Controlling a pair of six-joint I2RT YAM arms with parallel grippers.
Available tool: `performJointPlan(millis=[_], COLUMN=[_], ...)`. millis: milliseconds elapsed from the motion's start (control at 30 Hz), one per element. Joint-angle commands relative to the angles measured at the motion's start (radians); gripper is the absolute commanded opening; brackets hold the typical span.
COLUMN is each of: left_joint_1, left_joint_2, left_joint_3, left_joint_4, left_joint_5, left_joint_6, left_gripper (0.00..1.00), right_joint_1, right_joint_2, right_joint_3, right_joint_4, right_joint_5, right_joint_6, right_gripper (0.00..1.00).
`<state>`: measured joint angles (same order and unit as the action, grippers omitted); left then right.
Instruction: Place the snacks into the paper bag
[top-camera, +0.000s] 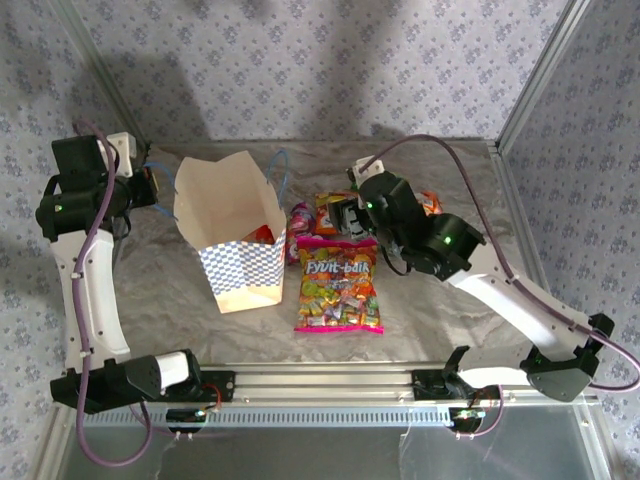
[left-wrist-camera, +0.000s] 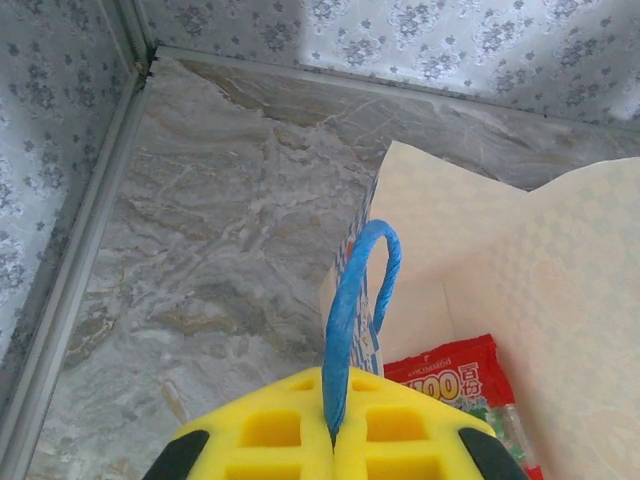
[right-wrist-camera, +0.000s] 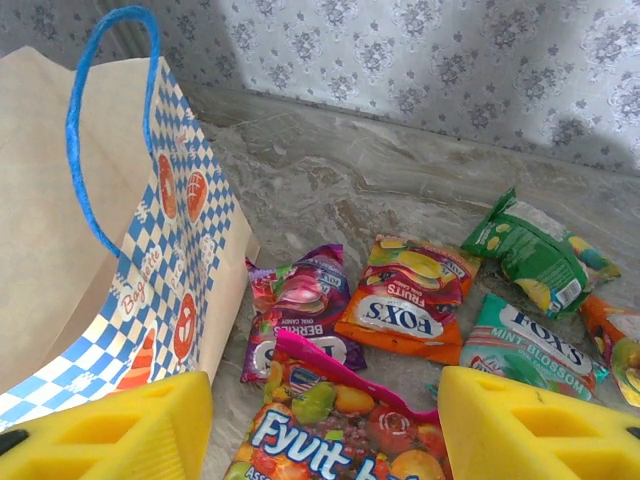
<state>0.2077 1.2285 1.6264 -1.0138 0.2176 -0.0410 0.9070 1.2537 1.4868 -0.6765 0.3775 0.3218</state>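
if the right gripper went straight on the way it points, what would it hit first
Most likely the large pink snack bag, just ahead of the right gripper, between its open fingers; the purple packet lies beyond.

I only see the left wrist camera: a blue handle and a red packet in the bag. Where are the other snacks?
Observer: The big pink bag lies flat on the table beside the paper bag.
Operator: Is the other arm holding it?
Observer: No, the right gripper is open over its top end.
Operator: Any little ones?
Observer: A purple packet, an orange packet, a green packet and a teal packet lie behind it.
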Motion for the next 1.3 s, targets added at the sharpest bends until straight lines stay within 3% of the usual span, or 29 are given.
performJointPlan(millis=[0,233,700,967,1100,1267], left_joint_1=[0.006,0.006,0.001,-0.011,-0.017,-0.026], left_joint_2=[-0.009,-0.046,-0.151,-0.178,-0.171,-0.166], left_joint_3=[-0.010,-0.057,-0.144,-0.147,-0.155,-0.171], left_joint_4=[0.039,0.053,0.042,0.042,0.044,0.050], left_joint_5=[0.065,0.130,0.151,0.174,0.165,0.151], left_joint_6=[0.027,0.027,0.004,-0.011,-0.024,-0.019], left_gripper=[0.05,0.13,0.44,0.48,0.49,0.49], right_joint_1=[-0.016,-0.096,-0.361,-0.519,-0.593,-0.689], right_joint_2=[-0.031,-0.045,-0.032,0.042,0.084,0.152], right_joint_3=[-0.019,-0.071,-0.204,-0.232,-0.234,-0.230], right_joint_4=[0.012,-0.016,-0.008,-0.021,-0.020,-0.013], right_joint_5=[-0.011,-0.034,-0.149,-0.204,-0.219,-0.259], right_joint_6=[0.023,0.032,0.085,0.087,0.090,0.099], right_gripper=[0.63,0.66,0.74,0.75,0.85,0.89])
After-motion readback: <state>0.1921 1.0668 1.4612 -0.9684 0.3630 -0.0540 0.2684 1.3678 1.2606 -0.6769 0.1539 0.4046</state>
